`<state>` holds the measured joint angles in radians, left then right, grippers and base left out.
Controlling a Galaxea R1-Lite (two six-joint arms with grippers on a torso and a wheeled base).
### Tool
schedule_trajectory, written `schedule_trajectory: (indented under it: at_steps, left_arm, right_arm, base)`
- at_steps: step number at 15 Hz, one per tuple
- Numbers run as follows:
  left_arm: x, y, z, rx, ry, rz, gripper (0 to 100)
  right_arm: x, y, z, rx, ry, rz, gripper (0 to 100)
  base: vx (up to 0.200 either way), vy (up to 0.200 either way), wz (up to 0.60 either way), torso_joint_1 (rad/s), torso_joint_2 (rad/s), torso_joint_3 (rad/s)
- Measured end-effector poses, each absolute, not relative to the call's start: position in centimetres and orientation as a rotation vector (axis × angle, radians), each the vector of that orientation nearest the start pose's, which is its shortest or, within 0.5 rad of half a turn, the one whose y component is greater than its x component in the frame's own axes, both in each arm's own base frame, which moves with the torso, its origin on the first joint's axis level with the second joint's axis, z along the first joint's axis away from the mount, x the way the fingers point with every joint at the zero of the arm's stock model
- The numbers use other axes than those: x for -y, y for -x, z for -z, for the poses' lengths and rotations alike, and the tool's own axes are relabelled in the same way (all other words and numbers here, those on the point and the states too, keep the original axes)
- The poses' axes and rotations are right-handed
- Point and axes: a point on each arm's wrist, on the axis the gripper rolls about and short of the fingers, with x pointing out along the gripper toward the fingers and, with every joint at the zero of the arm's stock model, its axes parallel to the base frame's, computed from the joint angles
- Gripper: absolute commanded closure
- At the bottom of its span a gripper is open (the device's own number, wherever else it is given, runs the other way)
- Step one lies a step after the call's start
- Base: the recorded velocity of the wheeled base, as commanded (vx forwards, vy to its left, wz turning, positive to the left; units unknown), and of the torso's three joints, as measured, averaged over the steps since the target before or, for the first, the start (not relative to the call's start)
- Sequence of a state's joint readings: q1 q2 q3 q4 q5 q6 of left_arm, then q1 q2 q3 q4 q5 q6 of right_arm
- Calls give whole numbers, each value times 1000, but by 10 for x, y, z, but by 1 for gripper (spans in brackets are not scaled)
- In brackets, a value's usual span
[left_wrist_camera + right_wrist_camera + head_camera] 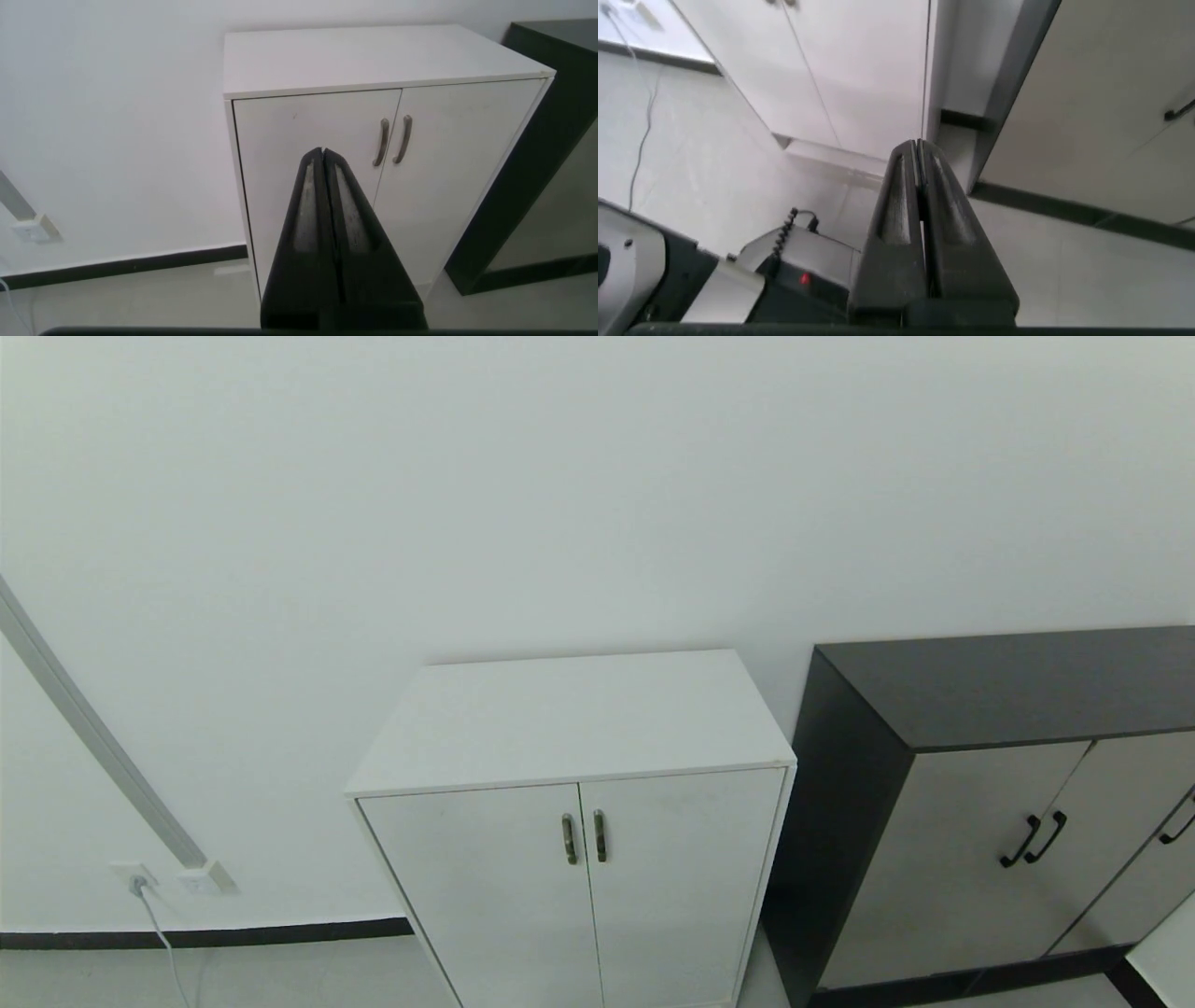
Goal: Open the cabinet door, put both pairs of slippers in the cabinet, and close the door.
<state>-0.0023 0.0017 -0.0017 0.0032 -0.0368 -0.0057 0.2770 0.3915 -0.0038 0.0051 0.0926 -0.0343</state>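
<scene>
white cabinet shut; left claw and right claw both pressed together, empty.

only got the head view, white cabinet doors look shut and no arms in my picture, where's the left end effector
Observer: In the left wrist view, the left end effector is in front of the left door of the white cabinet. It is apart from the door and off to the side of the handles.
Operator: open or shut
Observer: Shut. Its fingers are pressed together with nothing between them.
Operator: and the right one
Observer: The right end effector is also shut. It points down at the floor, near the gap between the white cabinet and the dark cabinet.
</scene>
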Motion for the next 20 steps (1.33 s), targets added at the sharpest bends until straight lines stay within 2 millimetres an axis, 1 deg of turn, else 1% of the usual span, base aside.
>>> schedule_trajectory:
  at_steps: [4,11,16,20]
  left_arm:
    - [1,23,-76,-4,6,39,100]
    - [1,23,-76,-4,6,39,100]
    - [1,23,-76,-4,6,40,100]
    - [1,23,-76,-4,6,39,100]
  right_arm:
    - [-3,-2,-79,-328,60,-342,100]
    - [-2,3,-79,-257,35,-183,100]
    - [-2,11,-78,-156,27,-94,100]
    - [-2,17,-77,-78,30,-72,100]
  base:
    - [0,0,0,0,0,0]
    - [0,0,0,0,0,0]
    - [0,0,0,0,0,0]
    - [0,0,0,0,0,0]
